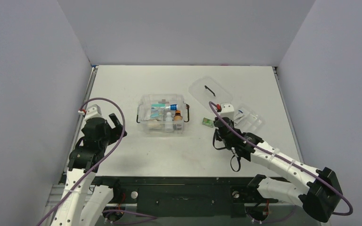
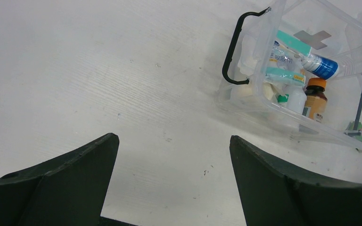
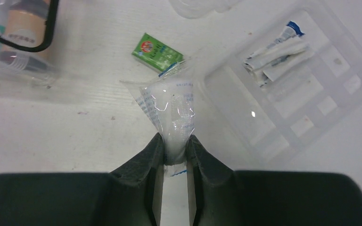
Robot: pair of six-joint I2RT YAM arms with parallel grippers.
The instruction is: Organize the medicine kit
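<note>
The medicine kit [image 1: 162, 114] is a clear box with black side clips and a faint cross mark, standing open at mid-table. It holds a brown bottle with an orange cap [image 2: 315, 96], a blue-and-white tube and packets. It also shows in the left wrist view [image 2: 245, 101] and at the top left of the right wrist view [image 3: 9, 70]. My right gripper [image 3: 174, 141] is shut on a clear plastic packet with blue print [image 3: 172, 110], just right of the kit [image 1: 219, 128]. My left gripper [image 2: 174, 139] is open and empty, over bare table left of the kit [image 1: 115, 123].
A small green packet [image 3: 158, 52] lies on the table just beyond the held packet. A shallow clear tray [image 3: 306, 89] holding white-and-blue sachets [image 3: 275, 54] sits to the right [image 1: 247, 118]. The flat clear lid with a black handle [image 1: 210, 92] lies behind it.
</note>
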